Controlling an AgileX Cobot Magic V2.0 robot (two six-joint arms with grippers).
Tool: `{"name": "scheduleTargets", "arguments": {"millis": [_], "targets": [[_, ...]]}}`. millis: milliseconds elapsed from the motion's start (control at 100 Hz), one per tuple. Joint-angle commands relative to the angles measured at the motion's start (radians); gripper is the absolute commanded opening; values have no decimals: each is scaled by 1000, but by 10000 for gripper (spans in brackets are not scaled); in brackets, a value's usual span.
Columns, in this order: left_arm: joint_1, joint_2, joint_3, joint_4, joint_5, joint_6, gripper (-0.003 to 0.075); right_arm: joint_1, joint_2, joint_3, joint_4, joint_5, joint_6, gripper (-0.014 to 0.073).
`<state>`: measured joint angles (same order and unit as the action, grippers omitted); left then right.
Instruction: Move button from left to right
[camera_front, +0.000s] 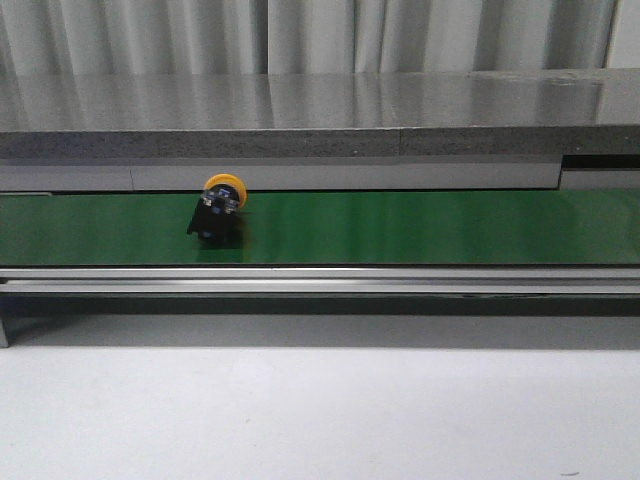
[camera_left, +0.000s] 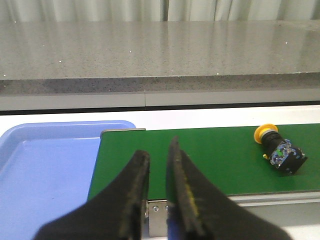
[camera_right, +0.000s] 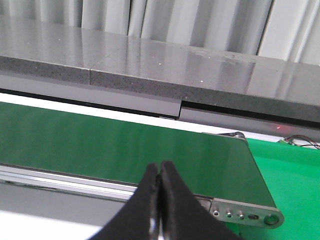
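Observation:
The button (camera_front: 218, 207) lies tipped on its side on the green conveyor belt (camera_front: 400, 228), left of the middle, with its yellow-orange cap up and to the back and its dark body toward the front. It also shows in the left wrist view (camera_left: 280, 150), well off to the side of my left gripper (camera_left: 158, 147). That gripper hangs over the belt's end with its jaws a narrow gap apart and nothing between them. My right gripper (camera_right: 160, 167) is shut and empty over the belt's other end. Neither gripper shows in the front view.
A blue tray (camera_left: 45, 170) sits beside the belt's left end. A grey stone counter (camera_front: 320, 110) runs behind the belt. The belt's metal frame (camera_front: 320, 280) runs along its front, with an end plate (camera_right: 245, 215) at the right. A green surface (camera_right: 295, 175) lies beyond it.

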<state>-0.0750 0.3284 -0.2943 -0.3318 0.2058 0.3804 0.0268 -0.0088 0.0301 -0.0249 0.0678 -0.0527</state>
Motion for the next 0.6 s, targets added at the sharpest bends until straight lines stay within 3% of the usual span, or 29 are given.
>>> {"name": "scheduleTargets", "arguments": {"millis": [0, 590], "targets": [[-8, 6, -28, -14, -87, -1, 5, 1, -15, -1, -7, -74, 0, -68], [-8, 6, -28, -14, -87, -1, 5, 1, -15, -1, -7, -74, 0, -68]]}}
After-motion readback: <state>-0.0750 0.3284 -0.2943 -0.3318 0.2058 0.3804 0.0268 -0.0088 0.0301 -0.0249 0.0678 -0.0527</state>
